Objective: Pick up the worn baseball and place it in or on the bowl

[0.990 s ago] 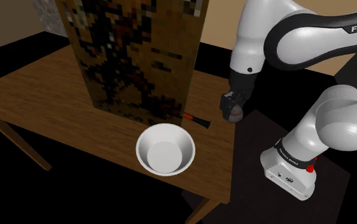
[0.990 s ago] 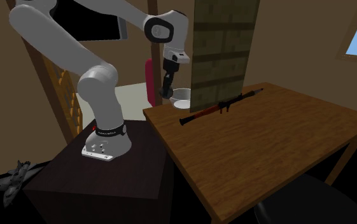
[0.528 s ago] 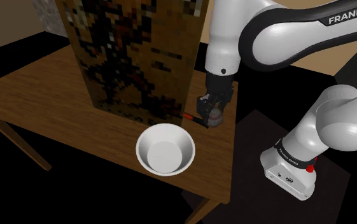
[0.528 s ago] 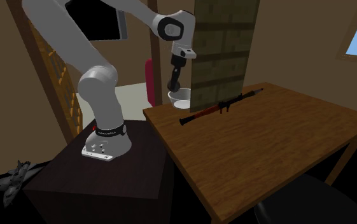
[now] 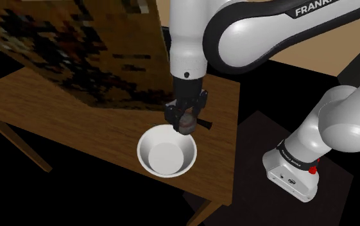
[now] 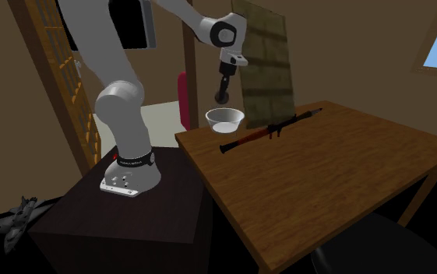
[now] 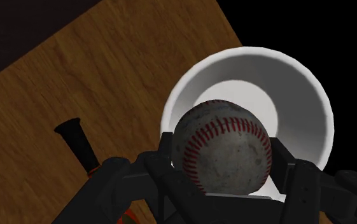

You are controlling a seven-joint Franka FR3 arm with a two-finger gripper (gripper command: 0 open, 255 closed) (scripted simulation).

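Note:
A scuffed grey-white baseball with red stitching sits clasped between the black fingers of my gripper, which is shut on it. In the shoulder view the gripper holds the ball just above the far rim of the white bowl. The wrist view shows the bowl's opening directly behind the ball. In the second exterior view the gripper hangs a short way above the bowl, which stands near the table's corner.
A tall brown mottled box leans tilted behind the bowl; it is also seen leaning. A long black and red rod-like object lies on the wooden table beside the bowl. The robot's stand is close to the table's edge.
The arm has carried the ball from beside the table's edge to above the bowl. The tall box, upright before, now leans over.

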